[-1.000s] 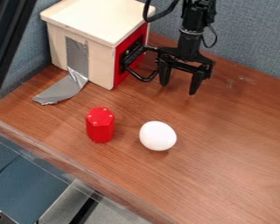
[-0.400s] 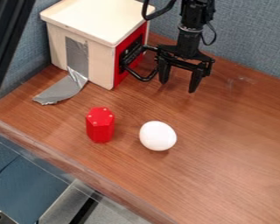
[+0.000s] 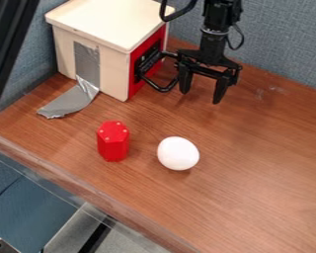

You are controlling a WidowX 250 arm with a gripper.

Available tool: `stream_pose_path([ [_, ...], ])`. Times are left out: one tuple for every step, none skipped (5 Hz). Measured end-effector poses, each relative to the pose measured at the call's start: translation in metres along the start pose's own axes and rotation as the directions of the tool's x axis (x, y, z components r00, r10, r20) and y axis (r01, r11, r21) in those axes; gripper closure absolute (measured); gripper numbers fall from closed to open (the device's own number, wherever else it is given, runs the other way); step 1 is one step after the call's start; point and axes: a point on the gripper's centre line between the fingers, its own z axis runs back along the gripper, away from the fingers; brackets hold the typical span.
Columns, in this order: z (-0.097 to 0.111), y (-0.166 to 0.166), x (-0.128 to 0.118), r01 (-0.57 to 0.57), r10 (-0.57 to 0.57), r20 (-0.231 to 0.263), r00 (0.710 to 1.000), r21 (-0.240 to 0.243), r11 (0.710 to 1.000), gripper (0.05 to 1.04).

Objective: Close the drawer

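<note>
At the near left, past the edge of the table (image 3: 253, 163), there is a blue surface (image 3: 28, 212) and a grey one beside it. On the table, nearest, lies a white egg (image 3: 177, 153). To its left and just a little farther back stands a red block (image 3: 113, 141), upright, six-sided, with small pale dots on its top; the two are near each other but apart. Behind the block, farther left, a strip of silver tape (image 3: 69, 101) lies partly on the table, creased, and runs up the pale side of the box (image 3: 114, 22).

The drawer (image 3: 138, 81) is in the right side of this box, with a red front that looks flush with it. A black handle (image 3: 162, 88) sticks out from the front toward the gripper (image 3: 201, 98). The gripper hangs down just right of the handle, its fingers spread wide with nothing between them. The left finger overlaps the handle's outer end in the view; whether they touch, I cannot tell. Behind gripper and box stands a blue-grey wall (image 3: 286, 39), and a dark bar (image 3: 8, 39) slants down the upper left.
</note>
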Motion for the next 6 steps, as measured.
stream_pose_path([
  [-0.007,-0.009,-0.009,0.011,-0.011,-0.036,0.999,-0.013,1.0,0.085],
  [-0.005,-0.025,-0.019,0.057,-0.058,-0.04,0.998,-0.021,0.998,0.085],
  [0.009,-0.047,-0.031,0.124,-0.124,-0.005,0.992,-0.004,0.992,0.085],
  [0.024,-0.063,-0.044,0.195,-0.196,0.049,0.979,0.026,0.98,0.085],
  [0.044,-0.069,-0.056,0.211,-0.214,0.087,0.973,0.042,0.977,0.085],
  [0.056,-0.074,-0.07,0.205,-0.211,0.088,0.974,0.073,0.976,0.085],
])
